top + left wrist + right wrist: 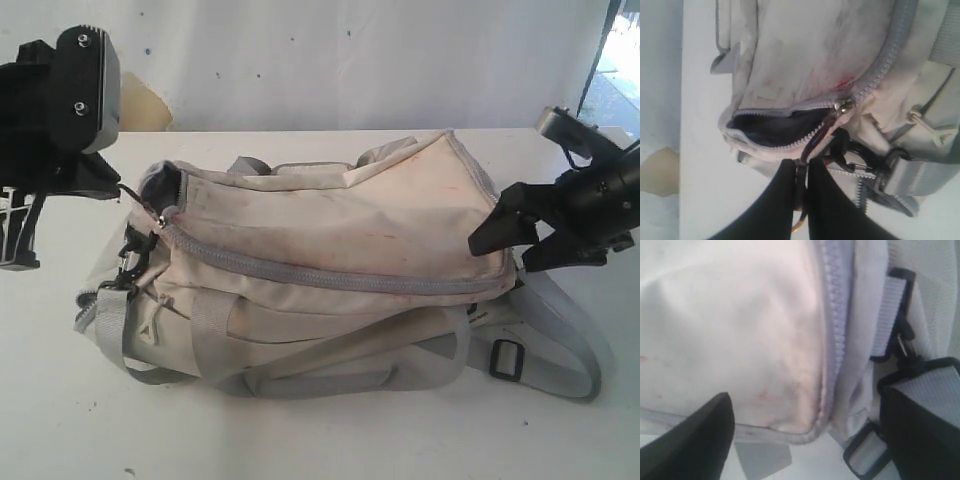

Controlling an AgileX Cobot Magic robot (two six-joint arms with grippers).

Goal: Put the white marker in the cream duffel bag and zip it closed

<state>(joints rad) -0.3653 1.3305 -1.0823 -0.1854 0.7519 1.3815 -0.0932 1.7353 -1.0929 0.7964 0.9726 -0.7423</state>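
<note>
No text can be read; the small black logo (478,316) on the cream duffel bag (330,225) is illegible.

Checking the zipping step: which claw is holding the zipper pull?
The left claw, pinched shut on the zipper pull at the gaping end of the bag; the right claw is open, straddling the opposite corner.

Items counted. One desk (300,440). One duffel bag (330,225), cream. Two grippers: the left gripper (801,167) and the right gripper (505,250). Two zippers seen on the bag: one long top zipper (320,275) and one shorter side zipper (860,187). Two zipper pulls (826,127). Three black buckles: one strap slider (505,360) and two end clips (135,262). One grey shoulder strap (570,340).
</note>
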